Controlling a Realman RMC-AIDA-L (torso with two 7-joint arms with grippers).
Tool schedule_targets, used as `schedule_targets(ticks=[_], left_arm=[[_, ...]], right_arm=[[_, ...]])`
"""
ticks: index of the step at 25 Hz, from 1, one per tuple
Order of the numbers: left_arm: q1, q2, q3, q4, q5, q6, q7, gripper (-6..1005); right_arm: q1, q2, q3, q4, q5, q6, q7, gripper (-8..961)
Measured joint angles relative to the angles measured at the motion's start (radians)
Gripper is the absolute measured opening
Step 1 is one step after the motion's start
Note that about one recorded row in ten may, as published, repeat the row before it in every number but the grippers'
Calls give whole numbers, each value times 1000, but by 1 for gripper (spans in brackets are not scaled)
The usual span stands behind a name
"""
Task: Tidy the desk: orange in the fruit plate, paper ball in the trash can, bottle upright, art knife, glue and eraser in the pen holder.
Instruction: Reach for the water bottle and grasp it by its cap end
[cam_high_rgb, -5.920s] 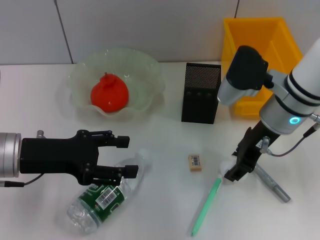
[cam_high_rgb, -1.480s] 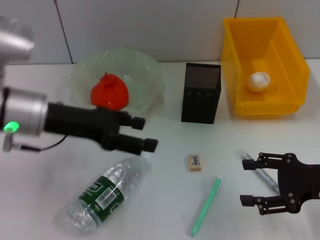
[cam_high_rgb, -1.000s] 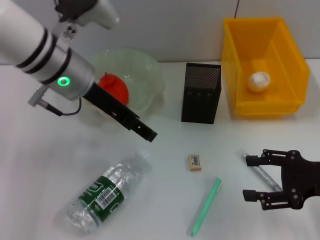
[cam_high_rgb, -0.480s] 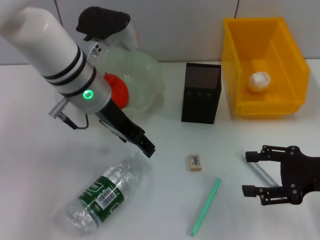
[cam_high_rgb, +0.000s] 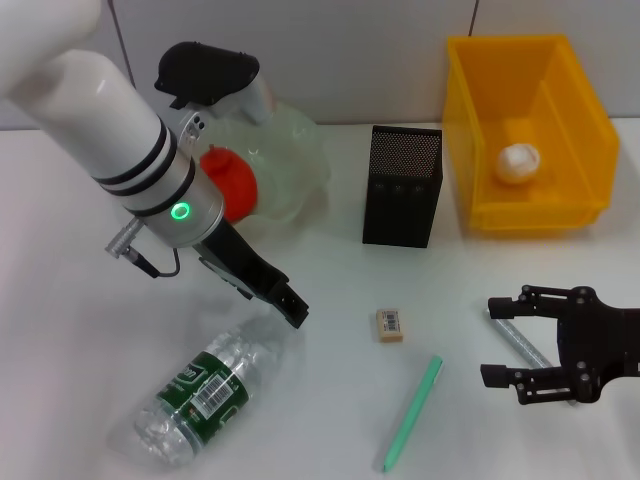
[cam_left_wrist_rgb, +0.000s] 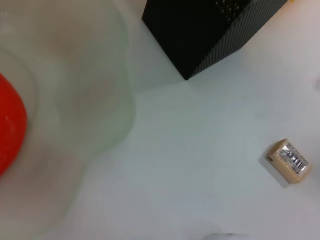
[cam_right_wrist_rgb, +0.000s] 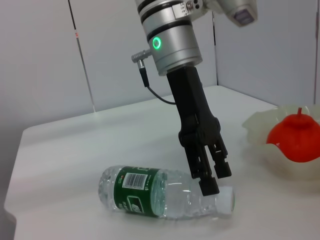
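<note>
Your bottle (cam_high_rgb: 205, 390) lies on its side on the table (cam_high_rgb: 330, 270), cap end toward the left gripper (cam_high_rgb: 290, 307), which points down right at its neck with fingers wide open, gripping nothing. You have the orange (cam_high_rgb: 228, 183) in the fruit plate (cam_high_rgb: 295, 160) and the paper ball (cam_high_rgb: 518, 162) in the trash can (cam_high_rgb: 480, 120). The eraser (cam_high_rgb: 390, 324) sits near the pen holder (cam_high_rgb: 402, 186), and your right gripper (cam_high_rgb: 505, 345) hovers open at the table's right.

A slim mint-green plastic pen (cam_high_rgb: 413, 414) lies flat on the white bench (cam_high_rgb: 80, 340), near its front edge, tilted a little. Toward the right edge lies a thin grey metal pen-shaped tool (cam_high_rgb: 519, 342), partly hidden.
</note>
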Motion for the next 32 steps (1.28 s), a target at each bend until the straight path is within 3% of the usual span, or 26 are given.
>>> schedule_targets(ticks=[10, 32], left_arm=[[1, -3, 13, -69, -38, -51, 49, 813], [13, -3, 55, -82, -67, -93, 69, 794]], right_arm=[[10, 2, -5, -6, -6, 20, 0, 826], [16, 3, -1, -12, -9, 24, 10, 826]])
